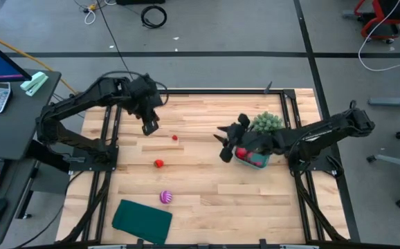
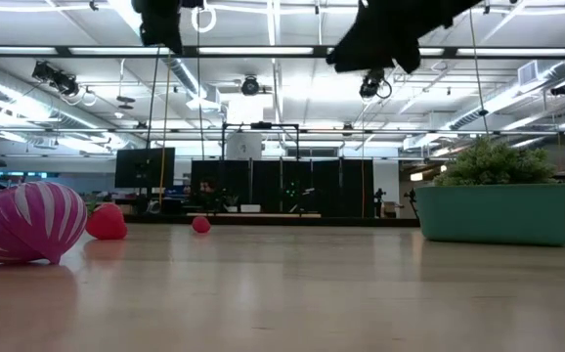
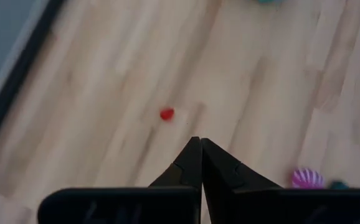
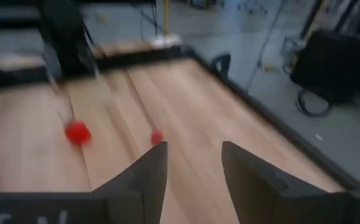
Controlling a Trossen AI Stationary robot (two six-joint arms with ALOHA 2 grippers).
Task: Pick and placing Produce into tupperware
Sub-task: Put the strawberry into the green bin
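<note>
The left pincer (image 1: 151,127) was seen raised above the far left part of the pale wooden plank counter (image 1: 207,200), its two dark fingers (image 3: 200,163) pressed together with nothing between them. The right pincer (image 1: 225,144) was held above the counter just beside the small teal plastic tub with rounded corners (image 1: 255,160), its fingers (image 4: 150,173) standing apart and empty.

The tub was placed toward the right side of the counter, with at least one red fruit (image 1: 241,153) visible inside it at the end nearer the right pincer. A green spiky bushy clump (image 1: 266,122) was seen touching the tub's far side.

Three pieces of produce were left loose on the counter, well apart from the tub: a tiny red round piece (image 1: 174,137) near the left pincer, a bigger red fruit (image 1: 159,164) closer to the middle, and a purple-and-pink striped ball (image 1: 165,197) nearer the front. A flat dark teal rectangular sheet (image 1: 142,220) was laid at the front left, just beside the striped ball.
</note>
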